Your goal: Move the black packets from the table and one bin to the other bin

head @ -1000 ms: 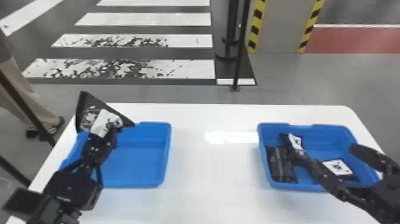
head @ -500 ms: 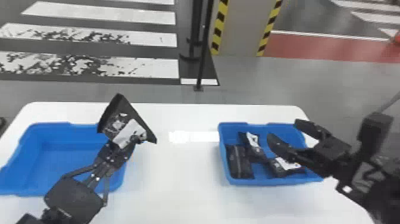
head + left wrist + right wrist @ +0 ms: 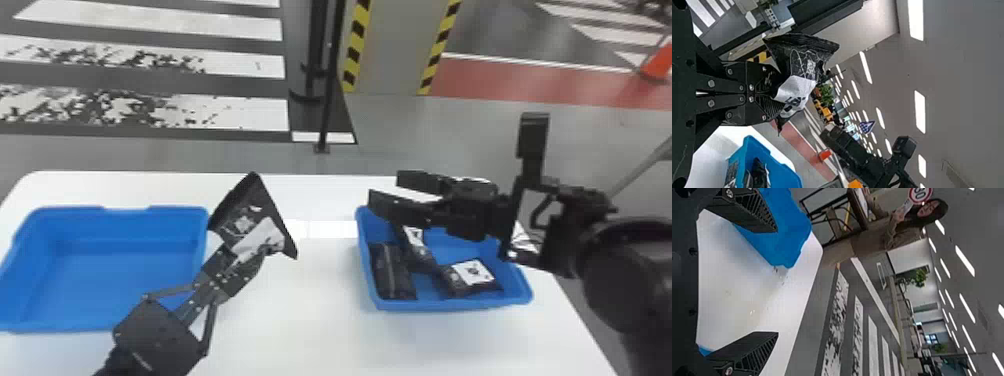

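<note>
In the head view my left gripper (image 3: 245, 257) is shut on a black packet (image 3: 255, 215) with a white label, held up beside the left bin's right edge. The left wrist view shows that packet (image 3: 803, 64) pinched by the left gripper (image 3: 772, 94). My right gripper (image 3: 385, 192) stands open above the back of the right blue bin (image 3: 450, 304); in the right wrist view nothing is between the fingers of the right gripper (image 3: 775, 282). Several black packets lie in the right bin, among them a dark one (image 3: 392, 272) and a labelled one (image 3: 470, 277). The left blue bin (image 3: 105, 270) holds nothing visible.
Both bins stand on a white table (image 3: 310, 320), with a bare stretch between them. A black post (image 3: 332, 75) rises behind the table, and an orange cone (image 3: 659, 62) stands far back at the right.
The head view has swung to the right. My left gripper has carried its packet rightward, away from over the left bin. The right arm has risen and extended inward over the right bin.
</note>
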Controlling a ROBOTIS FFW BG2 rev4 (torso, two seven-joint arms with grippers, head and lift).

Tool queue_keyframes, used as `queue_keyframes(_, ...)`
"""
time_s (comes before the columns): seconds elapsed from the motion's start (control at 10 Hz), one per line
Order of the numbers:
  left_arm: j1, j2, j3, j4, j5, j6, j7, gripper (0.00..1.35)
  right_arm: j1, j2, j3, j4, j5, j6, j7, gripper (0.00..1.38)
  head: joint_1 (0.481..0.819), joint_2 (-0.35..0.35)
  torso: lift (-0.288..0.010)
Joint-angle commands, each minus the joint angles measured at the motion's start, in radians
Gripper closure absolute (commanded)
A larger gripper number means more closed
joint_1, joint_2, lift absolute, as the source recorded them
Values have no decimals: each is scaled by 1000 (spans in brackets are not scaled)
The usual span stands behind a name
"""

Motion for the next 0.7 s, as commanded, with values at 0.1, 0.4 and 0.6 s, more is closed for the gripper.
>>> queue_keyframes(0.1,-18,1,0,31,-32,-23,8,1210,-46,-15,62,-66,-146,94,11,79,695,-93,-110)
queue_keyframes(0.4,-25,2,-6,39,-40,-28,13,1210,-90,-28,126,-103,-210,104,20,98,695,-35,-110)
queue_keyframes(0.6,-32,9,-38,39,-16,-48,22,1210,-107,-31,180,-69,-224,104,26,108,695,-5,-110)
